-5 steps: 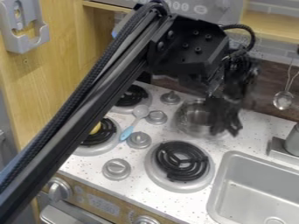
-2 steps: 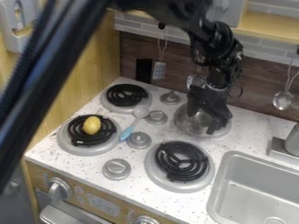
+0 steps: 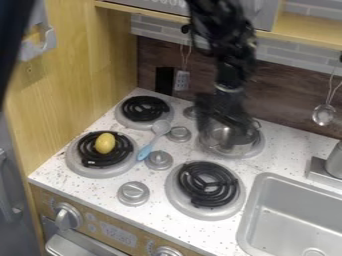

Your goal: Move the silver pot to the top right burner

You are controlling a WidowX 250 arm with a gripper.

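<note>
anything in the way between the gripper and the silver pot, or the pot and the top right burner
Nothing visible: the gripper is right at the silver pot, which is over the top right burner. The blue-handled spoon lies to the left in view.

Four burners (image 3: 208, 185) and four knobs (image 3: 133, 193) on the bench (image 3: 87, 192); two front knobs (image 3: 65, 217) below its front edge; one pot (image 3: 226, 135), egg-shaped toy (image 3: 105, 143), spoon (image 3: 145, 151), sink (image 3: 284, 200), tap (image 3: 335, 161); two hanging utensils (image 3: 323, 115).

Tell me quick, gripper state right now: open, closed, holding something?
Gripper: blurred at the silver pot, over the top right burner; opening, but whether it holds the pot can't be told.
</note>
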